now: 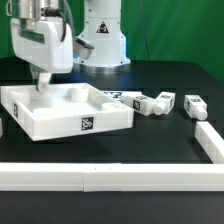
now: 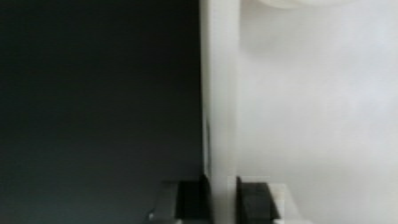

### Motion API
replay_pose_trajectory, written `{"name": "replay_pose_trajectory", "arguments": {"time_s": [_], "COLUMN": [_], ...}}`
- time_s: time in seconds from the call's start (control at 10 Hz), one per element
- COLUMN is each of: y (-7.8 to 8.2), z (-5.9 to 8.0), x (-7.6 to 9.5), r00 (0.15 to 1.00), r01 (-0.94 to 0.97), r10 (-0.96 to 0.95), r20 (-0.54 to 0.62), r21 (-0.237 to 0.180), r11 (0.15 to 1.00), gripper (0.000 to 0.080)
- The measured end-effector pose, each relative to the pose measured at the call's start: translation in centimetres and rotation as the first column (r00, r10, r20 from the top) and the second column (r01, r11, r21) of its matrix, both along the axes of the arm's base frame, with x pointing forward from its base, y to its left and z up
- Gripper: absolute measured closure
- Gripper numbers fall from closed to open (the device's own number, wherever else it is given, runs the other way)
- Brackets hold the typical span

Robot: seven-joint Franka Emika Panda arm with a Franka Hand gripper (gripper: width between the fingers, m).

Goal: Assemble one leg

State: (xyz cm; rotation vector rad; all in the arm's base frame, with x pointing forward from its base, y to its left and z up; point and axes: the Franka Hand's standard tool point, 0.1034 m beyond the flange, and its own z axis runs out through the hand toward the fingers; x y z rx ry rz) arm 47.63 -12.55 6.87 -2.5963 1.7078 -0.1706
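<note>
The legs lie loose on the black table at the exterior view's right: short white pegs with square tags, one next to the panel (image 1: pixel 131 100), one further right (image 1: pixel 160 102) and one furthest right (image 1: pixel 194 106). None is held. The large flat white panel (image 1: pixel 60 118) with raised edges is held up in my gripper at the left. My gripper (image 1: pixel 42 85) stands over its far left edge. In the wrist view my gripper (image 2: pixel 222 203) has a dark finger (image 2: pixel 189 203) on each side of the panel's thin white wall (image 2: pixel 222 120), shut on it. A round corner socket (image 2: pixel 294 4) shows at the frame's edge.
A low white rail (image 1: pixel 100 176) runs along the table's front and turns up the exterior view's right side (image 1: pixel 211 140). The robot's white base (image 1: pixel 100 35) stands behind the panel. A small white piece (image 1: pixel 2 128) shows at the far left edge.
</note>
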Motion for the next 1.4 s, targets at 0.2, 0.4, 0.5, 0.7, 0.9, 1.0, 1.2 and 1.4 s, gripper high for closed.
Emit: {"name": "replay_pose_trajectory", "arguments": {"time_s": [0.2, 0.4, 0.5, 0.7, 0.9, 1.0, 1.2, 1.4], "y": [4.7, 6.6, 6.5, 6.6, 6.7, 8.3, 11.2, 12.9], "z": [-0.3, -0.8, -1.1, -1.3, -1.3, -1.2, -0.8, -1.8], "x": [3.0, 5.9, 5.6, 5.6, 5.4, 4.4, 2.7, 1.2], "r00": [0.992, 0.946, 0.962, 0.963, 0.962, 0.954, 0.958, 0.962], "r01": [0.128, 0.319, 0.271, 0.269, 0.272, 0.297, 0.286, 0.272], "r10": [-0.128, -0.321, -0.272, -0.269, -0.273, -0.298, -0.287, -0.271], "r20": [0.004, 0.038, 0.031, 0.028, 0.026, 0.019, 0.004, -0.017], "r21": [0.03, 0.042, 0.032, 0.029, 0.03, 0.05, 0.072, 0.068], "r11": [0.991, 0.947, 0.962, 0.963, 0.962, 0.954, 0.955, 0.96], "gripper": [0.0747, 0.0747, 0.0747, 0.0747, 0.0747, 0.0747, 0.0747, 0.0747]}}
